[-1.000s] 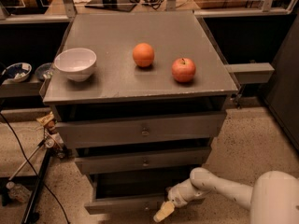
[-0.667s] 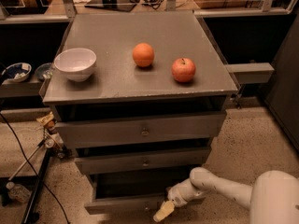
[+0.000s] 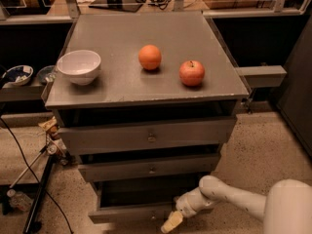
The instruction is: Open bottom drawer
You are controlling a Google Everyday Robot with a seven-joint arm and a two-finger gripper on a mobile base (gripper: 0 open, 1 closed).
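Nearest: gripper (image 3: 171, 221) low at the bottom edge of the view, at the front face of the bottom drawer (image 3: 126, 212), right of its centre. White arm (image 3: 234, 199) reaches in from lower right. The gripper is not closed on the knob; whether it is wide or narrow: cannot tell. The drawer's knob is visible, left of the gripper.

Bottom drawer: lowest of three in the grey cabinet. Its front stands forward of the two above, with a dark gap of interior showing behind it. Judged part-way open, not fully.

Step in hand (judgement): positioning before the grasp, with the gripper at the drawer front.

Next move calls for: hardly any motion, the drawer staying where it is; the pull, when it comes, goes straight outward, away from the cabinet, level with the drawer's travel. Lifting or twisting risks slipping off a small knob or binding the drawer.

Above: middle drawer (image 3: 148, 168) and top drawer (image 3: 146, 136).

Farther, on the cabinet top (image 3: 122, 89): white bowl (image 3: 79, 66) at left, orange (image 3: 149, 57) centre, apple (image 3: 192, 72) right, all well apart
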